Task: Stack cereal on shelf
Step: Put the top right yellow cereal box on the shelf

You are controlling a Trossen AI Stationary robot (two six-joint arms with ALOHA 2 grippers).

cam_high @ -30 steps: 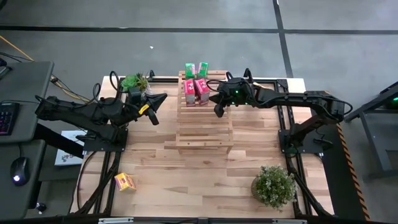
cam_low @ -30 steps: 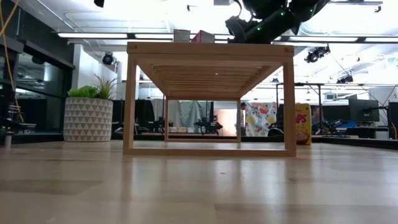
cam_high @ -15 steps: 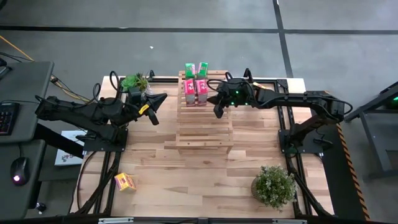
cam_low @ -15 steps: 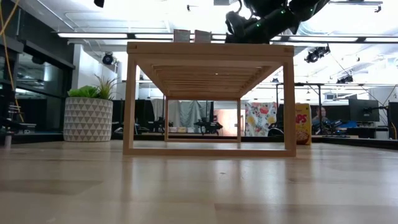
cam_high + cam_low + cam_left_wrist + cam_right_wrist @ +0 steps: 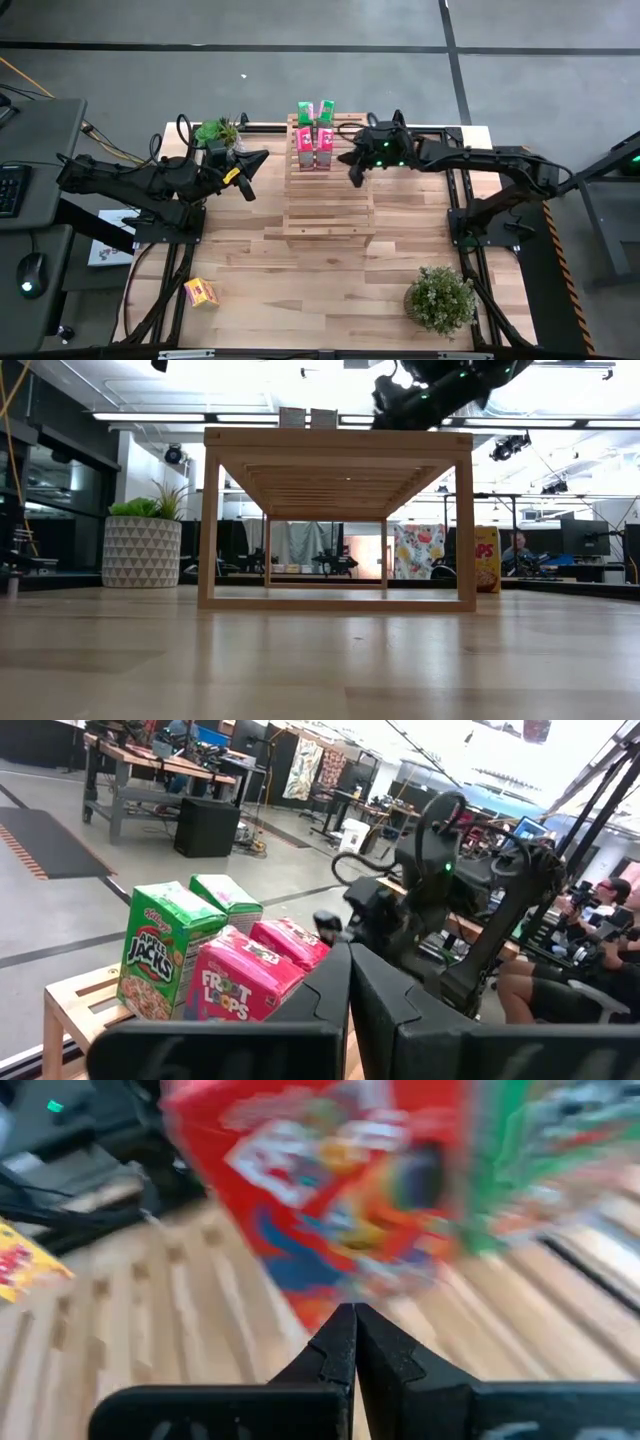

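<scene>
The wooden slatted shelf (image 5: 330, 205) stands mid-table. On its far, top tier two green cereal boxes (image 5: 315, 110) stand behind two pink-red ones (image 5: 315, 148); the left wrist view shows two green boxes (image 5: 160, 955) and two pink-red boxes (image 5: 245, 985). One yellow box (image 5: 201, 292) lies on the table near the left front corner. Another yellow box (image 5: 487, 559) stands to the right of the shelf. My right gripper (image 5: 343, 157) hovers shut just right of the pink-red boxes (image 5: 340, 1190). My left gripper (image 5: 264, 155) waits shut, left of the shelf.
A leafy plant (image 5: 440, 298) stands at the table's near right. A second plant (image 5: 220, 130), in a white patterned pot (image 5: 143, 550), is at the far left behind my left arm. Bare tabletop lies in front of the shelf. People sit in the room beyond.
My right gripper has drawn back a little toward the table's right edge and slightly up, away from the pink-red boxes, staying shut. The right pink-red box, tilted a second ago in the low view, now stands straight on the top tier.
</scene>
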